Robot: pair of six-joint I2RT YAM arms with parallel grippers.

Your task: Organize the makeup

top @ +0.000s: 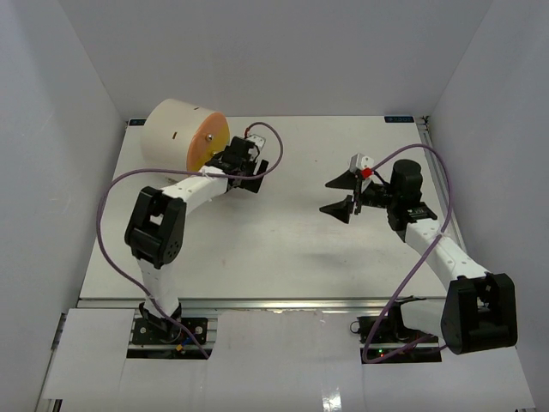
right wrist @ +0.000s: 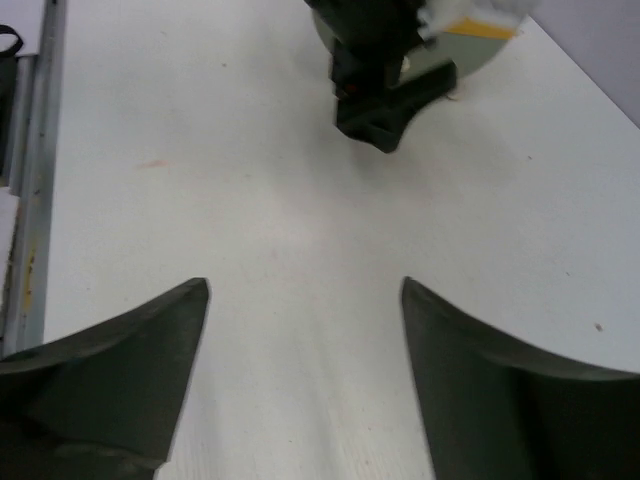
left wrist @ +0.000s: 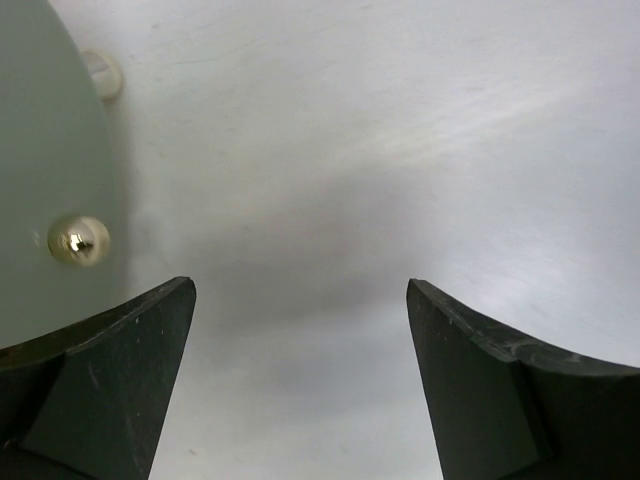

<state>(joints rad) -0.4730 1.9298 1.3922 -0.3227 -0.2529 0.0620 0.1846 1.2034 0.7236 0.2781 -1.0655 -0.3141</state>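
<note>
None of the makeup shows in any view. My left gripper (top: 256,172) is open with nothing between its fingers, right beside the orange front of the large cream cylinder (top: 176,131). In the left wrist view the left gripper (left wrist: 300,290) hangs over bare table, with the cylinder's pale drawer front (left wrist: 45,150) and its gold knob (left wrist: 78,240) at the left. My right gripper (top: 337,196) is open and empty over the table's right half, pointing left. In the right wrist view the right gripper (right wrist: 305,285) faces the left gripper (right wrist: 385,90) across bare table.
The cylinder lies on its side at the back left corner of the white table (top: 283,249), with a small white foot (left wrist: 100,72) under it. White walls close in three sides. A metal rail (right wrist: 30,200) runs along the near edge.
</note>
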